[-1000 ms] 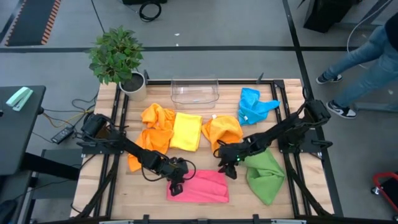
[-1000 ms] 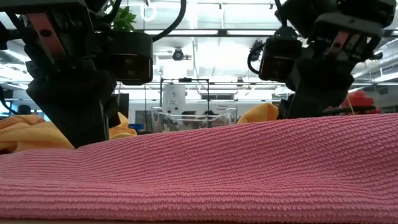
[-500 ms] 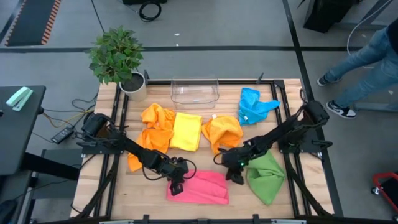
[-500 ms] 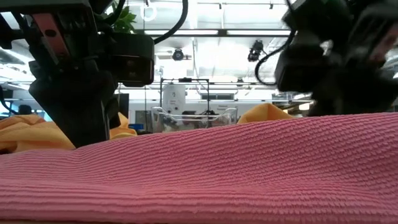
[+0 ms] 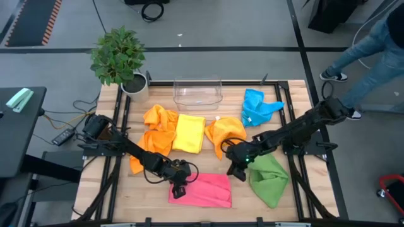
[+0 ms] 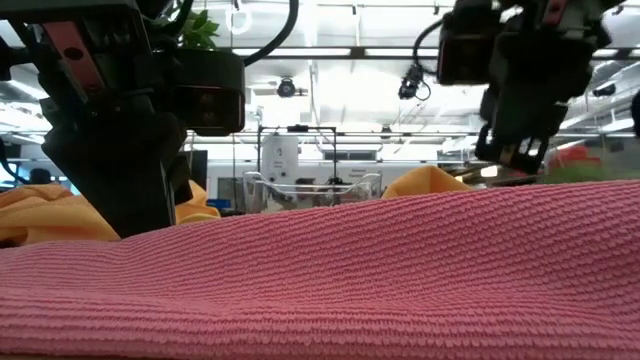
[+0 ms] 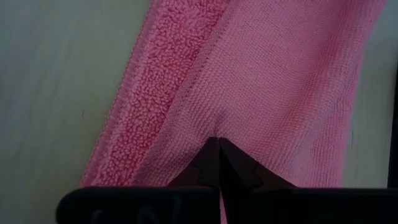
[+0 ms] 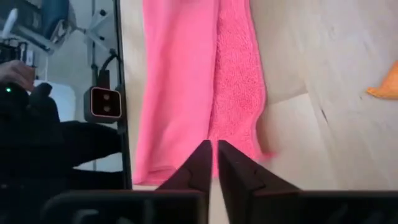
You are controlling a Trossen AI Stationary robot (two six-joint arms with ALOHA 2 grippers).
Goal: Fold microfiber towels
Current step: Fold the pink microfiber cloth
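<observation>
The folded pink microfiber towel (image 5: 202, 189) lies flat at the near middle of the slatted wooden desk (image 5: 297, 195); the left hand (image 5: 177, 190) sits low on its left end, fingers pressed together and pinching a fold of the pink cloth, which shows plainly in the left wrist view, where the fabric puckers up into the closed tips (image 7: 219, 149); the right hand (image 5: 238, 171) hangs just off the towel's far right corner, raised clear of the desk in the low view, its two fingers nearly pressed together with only a thin slit between them and nothing caught in them; seen past those fingers, the pink towel lies doubled over below with its fluffy underside showing along one edge.

The crumpled green microfiber towel (image 5: 270, 179) lies on the right of the desk, just beside the right hand; the bunched orange microfiber towel (image 5: 227, 133) sits just behind that hand, near the middle; the flat yellow microfiber towel (image 5: 189, 133) lies to its left, touching the second, rumpled orange microfiber towel (image 5: 158, 131), which spreads toward the left arm; the crumpled blue microfiber towel (image 5: 257, 106) rests at the far right; the clear plastic bin (image 5: 197, 93) stands at the far edge in the middle, and the potted green plant (image 5: 120, 60) at the far left corner; a person's legs in jeans (image 5: 369, 57) show on the floor beyond the desk's right side.
</observation>
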